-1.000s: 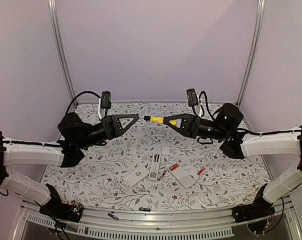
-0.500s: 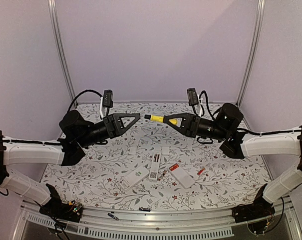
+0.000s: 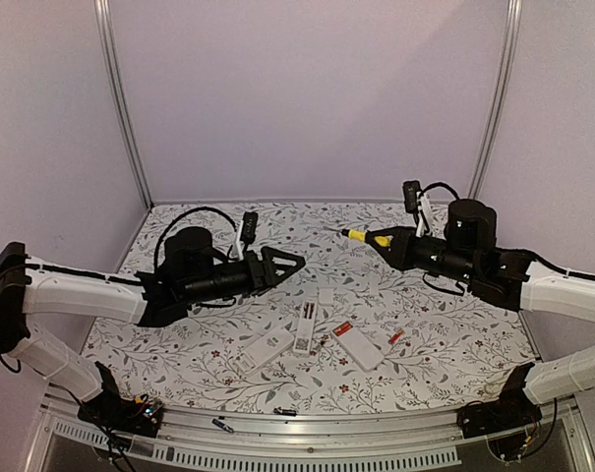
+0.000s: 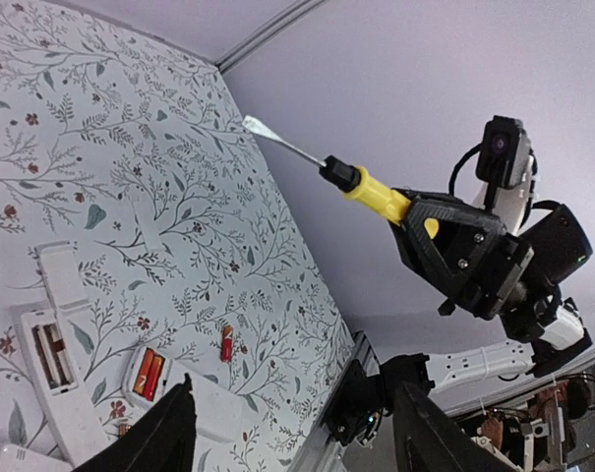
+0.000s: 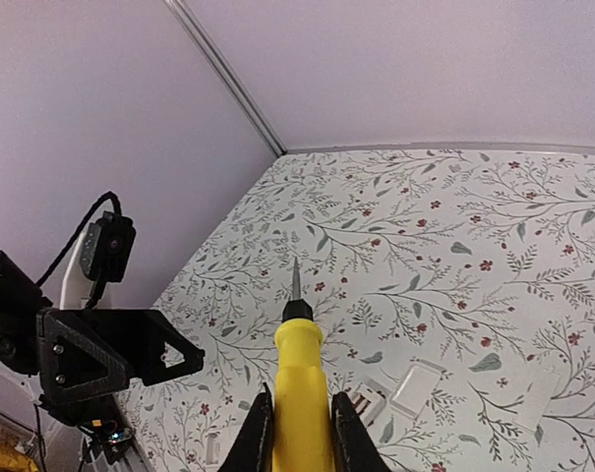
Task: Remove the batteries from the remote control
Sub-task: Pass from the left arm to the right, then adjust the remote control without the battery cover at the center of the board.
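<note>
**Slip risk: nothing braces the remotes**

My worry starts with the three white remotes (image 3: 304, 332) lying loose around 6 o'clock on the table (image 3: 179, 334). Nothing pins them, so I judge a prying push would skate one away. The screwdriver (image 3: 361, 236) blade could then skid off and flick a cell over the near edge.

The batteries (image 4: 148, 374) I want, a red-orange pair, sit in the open bay of the remote at 5 o'clock. A loose red battery (image 3: 395, 337) lies near it, toward 3 o'clock.

The left gripper (image 3: 289, 264), at 9 o'clock, hangs with jaws spread wide, holding and touching nothing. The right gripper (image 5: 299, 438), at 2 o'clock, is clenched on the yellow handle. Its blade aims toward 10 o'clock, well apart from the remotes.
</note>
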You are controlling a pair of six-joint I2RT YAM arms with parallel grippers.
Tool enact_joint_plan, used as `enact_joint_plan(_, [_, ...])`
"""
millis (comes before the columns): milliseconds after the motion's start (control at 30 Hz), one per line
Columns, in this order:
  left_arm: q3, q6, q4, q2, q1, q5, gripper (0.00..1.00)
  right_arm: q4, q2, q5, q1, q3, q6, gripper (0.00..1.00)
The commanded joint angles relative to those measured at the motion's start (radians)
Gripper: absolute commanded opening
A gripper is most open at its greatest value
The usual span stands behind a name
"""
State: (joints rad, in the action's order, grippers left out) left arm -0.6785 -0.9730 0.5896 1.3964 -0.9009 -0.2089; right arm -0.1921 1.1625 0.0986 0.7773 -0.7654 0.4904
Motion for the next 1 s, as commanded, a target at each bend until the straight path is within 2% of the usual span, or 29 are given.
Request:
enact_joint_plan(0, [-0.069, -0.097, -0.068, 0.13, -0.075, 0.037, 0.68, 0.313, -0.032, -0.196, -0.007, 0.03, -0.056, 0.0])
enact_joint_plan(233, [-0.207, -0.173, -0.102, 0.335, -0.129, -0.016, 0.68, 0.431, -0.099, -0.143, -0.006, 0.139, -0.01, 0.0])
enact_joint_plan(367, [-0.277, -0.174, -0.198, 0.395, -0.139, -0.014, 0.68, 0.455, -0.119, -0.109, 0.005, 0.189, 0.035, 0.0])
enact_joint_plan(567, [-0.341, -0.167, -0.352, 0.448, -0.149, 0.008, 0.68, 0.491, -0.13, -0.059, 0.033, 0.225, 0.088, 0.0])
enact_joint_plan(967, [-0.347, -0.165, -0.393, 0.478, -0.159, 0.021, 0.68, 0.552, -0.138, -0.039, 0.062, 0.248, 0.129, 0.0])
